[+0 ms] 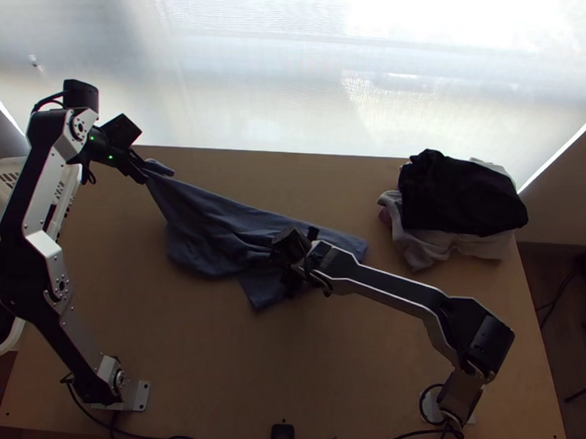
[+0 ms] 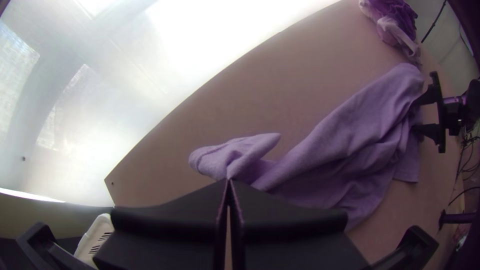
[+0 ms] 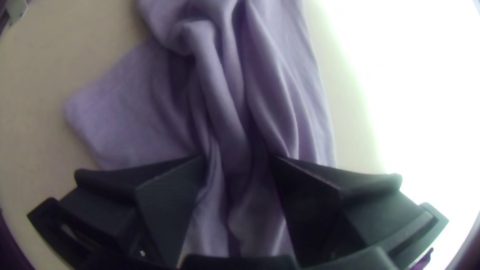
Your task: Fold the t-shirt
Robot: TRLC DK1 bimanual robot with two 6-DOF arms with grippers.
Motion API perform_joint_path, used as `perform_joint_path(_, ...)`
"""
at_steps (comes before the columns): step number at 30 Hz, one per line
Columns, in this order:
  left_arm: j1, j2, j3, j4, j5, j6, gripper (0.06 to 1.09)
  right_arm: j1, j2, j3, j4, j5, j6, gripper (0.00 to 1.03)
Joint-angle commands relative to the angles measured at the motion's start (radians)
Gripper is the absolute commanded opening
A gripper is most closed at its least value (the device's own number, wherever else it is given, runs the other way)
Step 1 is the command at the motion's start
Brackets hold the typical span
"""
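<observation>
Fingers of the left gripper (image 1: 144, 177) pinch the t-shirt (image 1: 207, 225) at the top view's upper left, likely for tension; the right gripper (image 3: 239, 161), centre, stands wide, presumably to gather folds.

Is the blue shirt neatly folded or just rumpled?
Rumpled: the blue shirt has uneven creases, one end is pinched in the left tool, and a flap sticks out crookedly.

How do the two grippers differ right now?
The left gripper is shut, pinching the shirt; the right gripper is open, with loose folds between its fingers.
In the top view, the left gripper is at the shirt's upper-left end, the right gripper over its right-hand part.
Shared: both have two wide, flat black fingers and are at the same shirt.
</observation>
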Motion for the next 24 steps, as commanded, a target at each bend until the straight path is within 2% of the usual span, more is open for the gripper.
perform_joint_path(1, -0.004, 0.008, -0.005, 0.000, -0.001, 0.009, 0.09, -0.011, -0.072, -0.024, -0.007, 0.000, -0.006, 0.61)
perform_joint_path(11, -0.023, 0.019, -0.005, 0.003, -0.001, 0.019, 0.09, -0.001, -0.121, -0.032, -0.030, 0.000, 0.003, 0.65)
perform_joint_path(24, -0.018, 0.019, -0.003, -0.001, -0.001, 0.026, 0.09, -0.044, 0.021, -0.021, 0.053, -0.003, -0.043, 0.63)
